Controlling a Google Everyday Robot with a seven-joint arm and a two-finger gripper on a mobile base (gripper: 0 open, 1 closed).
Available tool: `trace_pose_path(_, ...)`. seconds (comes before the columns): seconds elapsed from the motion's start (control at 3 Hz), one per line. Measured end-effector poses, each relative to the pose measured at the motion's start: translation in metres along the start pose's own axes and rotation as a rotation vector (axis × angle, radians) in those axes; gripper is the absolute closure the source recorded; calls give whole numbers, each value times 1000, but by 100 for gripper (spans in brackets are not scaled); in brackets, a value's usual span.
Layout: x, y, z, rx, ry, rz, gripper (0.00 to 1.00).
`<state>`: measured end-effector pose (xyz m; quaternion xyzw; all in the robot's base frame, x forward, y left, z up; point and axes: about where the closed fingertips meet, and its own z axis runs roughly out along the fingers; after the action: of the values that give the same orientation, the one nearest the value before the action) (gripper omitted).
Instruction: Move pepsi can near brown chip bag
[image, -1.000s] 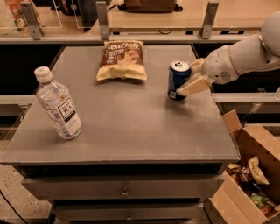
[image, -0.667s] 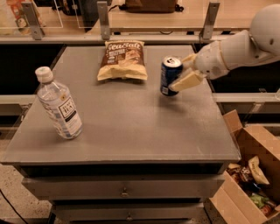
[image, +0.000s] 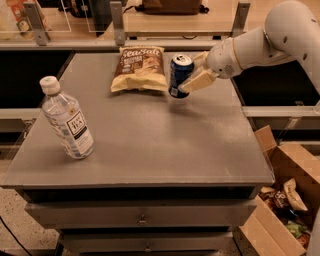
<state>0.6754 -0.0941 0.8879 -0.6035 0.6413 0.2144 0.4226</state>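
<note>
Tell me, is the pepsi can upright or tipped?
Upright: pepsi can shows its silver top upward, held by the claw beside the brown chip bag.

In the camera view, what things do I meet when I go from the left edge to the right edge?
Clear plastic bottle with white cap → flat brown chip bag → dark blue pepsi can → cream gripper, closed on the can from its right side → open cardboard box on the floor.

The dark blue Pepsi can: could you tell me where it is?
In the camera view, the dark blue Pepsi can is near the grey table's far edge, just right of the brown chip bag, held by the end effector.
</note>
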Motion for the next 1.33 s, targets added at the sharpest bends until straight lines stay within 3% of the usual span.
trace_pose_path(0.67,-1,-29,-2,69,-68,14,100)
trace_pose_path(1.0,-3,-40,-4,114,-70,15,100)
trace_pose_path(1.33,1,-51,-3,169,-52,24,94)
